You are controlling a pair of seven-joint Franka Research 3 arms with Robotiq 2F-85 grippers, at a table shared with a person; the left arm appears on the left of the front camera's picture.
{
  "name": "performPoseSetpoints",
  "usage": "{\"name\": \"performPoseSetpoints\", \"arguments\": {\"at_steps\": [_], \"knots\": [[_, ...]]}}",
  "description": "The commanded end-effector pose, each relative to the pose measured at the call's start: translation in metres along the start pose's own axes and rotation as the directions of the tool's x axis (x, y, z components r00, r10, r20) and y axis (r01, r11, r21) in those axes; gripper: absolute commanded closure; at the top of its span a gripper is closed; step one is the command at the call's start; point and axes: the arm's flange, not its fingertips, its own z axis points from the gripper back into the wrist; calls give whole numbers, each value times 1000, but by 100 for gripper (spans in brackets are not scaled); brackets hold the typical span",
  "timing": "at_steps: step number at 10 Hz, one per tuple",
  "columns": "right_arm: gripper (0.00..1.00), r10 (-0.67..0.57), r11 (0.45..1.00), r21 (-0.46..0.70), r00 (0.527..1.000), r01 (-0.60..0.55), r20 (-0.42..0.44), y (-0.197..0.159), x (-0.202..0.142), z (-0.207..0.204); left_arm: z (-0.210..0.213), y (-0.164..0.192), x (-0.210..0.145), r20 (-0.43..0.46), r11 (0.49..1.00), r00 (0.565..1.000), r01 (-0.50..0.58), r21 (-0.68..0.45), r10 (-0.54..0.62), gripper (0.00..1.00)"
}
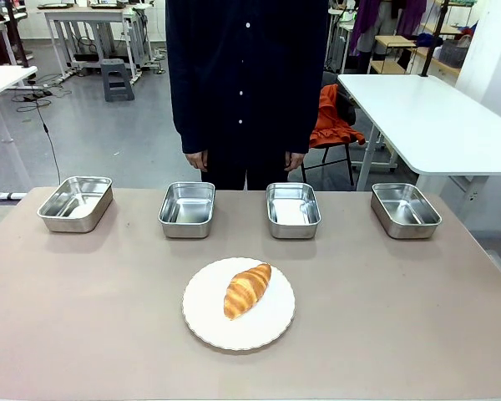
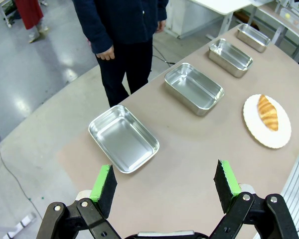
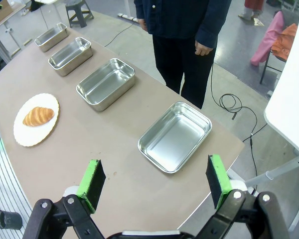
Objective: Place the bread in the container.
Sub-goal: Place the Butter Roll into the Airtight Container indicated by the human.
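Note:
The bread (image 1: 247,290), a golden-brown croissant, lies on a round white plate (image 1: 209,326) in the near middle of the table. Several alike steel containers stand empty in a row along the far side (image 1: 76,203) (image 1: 188,209) (image 1: 292,209) (image 1: 405,209). My left gripper (image 2: 164,172) hangs open high over the table's left end, short of the outermost pan (image 2: 122,139), with the bread (image 2: 267,112) far off. My right gripper (image 3: 154,167) is open short of the right end pan (image 3: 175,137), and the bread (image 3: 38,116) is well away from it. Nothing sits between either pair of fingers.
A person in dark clothes stands at the table's far edge, hands (image 1: 197,159) hanging at their sides. A white table (image 1: 426,117) and a chair draped in orange (image 1: 332,125) stand behind on the right. Bare tabletop surrounds the plate.

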Motion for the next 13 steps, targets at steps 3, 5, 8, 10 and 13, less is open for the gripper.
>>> {"name": "performPoseSetpoints", "arguments": {"at_steps": [3,5,8,10,13], "knots": [[0,8,1000,0,1000,-8,22,-2,2,-1,3,1,0,7,1000,1000,0,-8,0,0],[0,8,1000,0,1000,-8,22,-2,2,-1,3,1,0,7,1000,1000,0,-8,0,0],[0,8,1000,0,1000,-8,22,-2,2,-1,3,1,0,7,1000,1000,0,-8,0,0],[0,8,1000,0,1000,-8,22,-2,2,-1,3,1,0,7,1000,1000,0,-8,0,0],[0,8,1000,0,1000,-8,22,-2,2,-1,3,1,0,7,1000,1000,0,-8,0,0]]}}
